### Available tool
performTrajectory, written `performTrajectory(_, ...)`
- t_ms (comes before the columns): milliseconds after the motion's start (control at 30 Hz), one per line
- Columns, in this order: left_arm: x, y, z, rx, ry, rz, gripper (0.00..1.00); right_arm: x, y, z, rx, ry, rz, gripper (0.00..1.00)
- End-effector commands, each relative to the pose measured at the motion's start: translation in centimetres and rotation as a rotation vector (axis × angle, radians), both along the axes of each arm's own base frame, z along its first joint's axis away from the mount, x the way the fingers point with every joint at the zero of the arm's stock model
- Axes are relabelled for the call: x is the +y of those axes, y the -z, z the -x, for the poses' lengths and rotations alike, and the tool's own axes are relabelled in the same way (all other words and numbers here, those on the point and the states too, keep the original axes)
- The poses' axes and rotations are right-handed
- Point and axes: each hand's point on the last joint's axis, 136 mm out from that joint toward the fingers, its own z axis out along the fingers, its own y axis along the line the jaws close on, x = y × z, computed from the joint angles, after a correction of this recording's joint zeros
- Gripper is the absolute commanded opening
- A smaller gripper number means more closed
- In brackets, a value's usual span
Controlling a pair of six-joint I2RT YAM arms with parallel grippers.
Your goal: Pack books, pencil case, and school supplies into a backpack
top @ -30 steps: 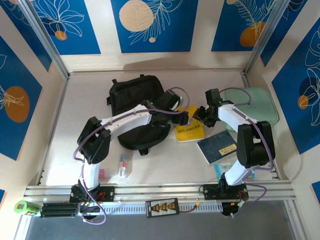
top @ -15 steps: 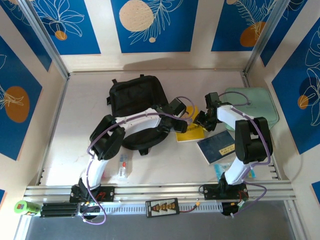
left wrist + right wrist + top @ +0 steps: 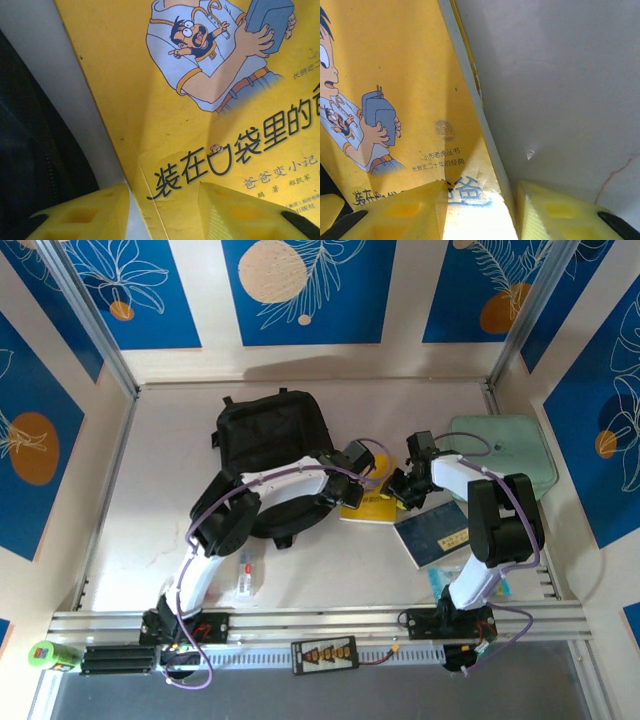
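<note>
The yellow book [image 3: 370, 504] with the cartoon figure lies right of the black backpack [image 3: 265, 432]. My left gripper [image 3: 354, 483] is at the book's left edge and my right gripper [image 3: 400, 490] at its right edge. In the left wrist view the yellow book [image 3: 200, 100] has its edge between the open jaws of the left gripper [image 3: 162, 202], one finger [image 3: 85, 215] on the table side. In the right wrist view the right gripper [image 3: 480, 202] straddles the yellow book's [image 3: 405, 100] opposite edge, jaws open. A dark blue book [image 3: 435, 532] lies to the right.
A mint-green case [image 3: 508, 448] sits at the back right. A small glue tube [image 3: 245, 575] lies near the left arm's base, and small supplies [image 3: 440, 580] lie by the right arm's base. Blue patterned walls enclose the table [image 3: 160, 460].
Both grippers have moved slightly apart to the yellow book's two edges, and their jaws are open. The left gripper moved slightly left and toward the front, and the book has shifted slightly left.
</note>
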Motion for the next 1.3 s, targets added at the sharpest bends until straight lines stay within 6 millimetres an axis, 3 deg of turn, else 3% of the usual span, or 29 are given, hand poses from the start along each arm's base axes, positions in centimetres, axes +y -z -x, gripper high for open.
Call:
performTrajectory(0,1.5,2.3,0.3,0.037,0.009,-0.098,0.41,0.6,-0.8,-0.3,-0.013,-0.012,-0.039,0.41)
performTrajectory(167,1.4,3.9,1.3,0.089,0.044,-0.118,0.42,1.3,-1.0,-0.2,-0.003,-0.035,-0.069,0.36)
performTrajectory(600,2.1,6.3,2.5,0.16,0.066,-0.164,0.43,4.3,-6.2,-0.2,-0.115,-0.129,-0.24,0.33)
performTrajectory(867,2.1,6.3,2.5,0.16,0.075,-0.171,0.42,3.2,-6.1,0.2,-0.114,-0.136,-0.148,0.26)
performTrajectory(1100,1.5,4.0,1.9,0.116,0.097,-0.139,0.43,2.2,-6.2,0.4,-0.122,-0.148,-0.081,0.13)
performTrajectory(1267,1.0,-1.7,0.2,0.018,0.149,-0.083,0.51,1.7,-7.1,0.1,-0.176,-0.13,-0.08,0.08)
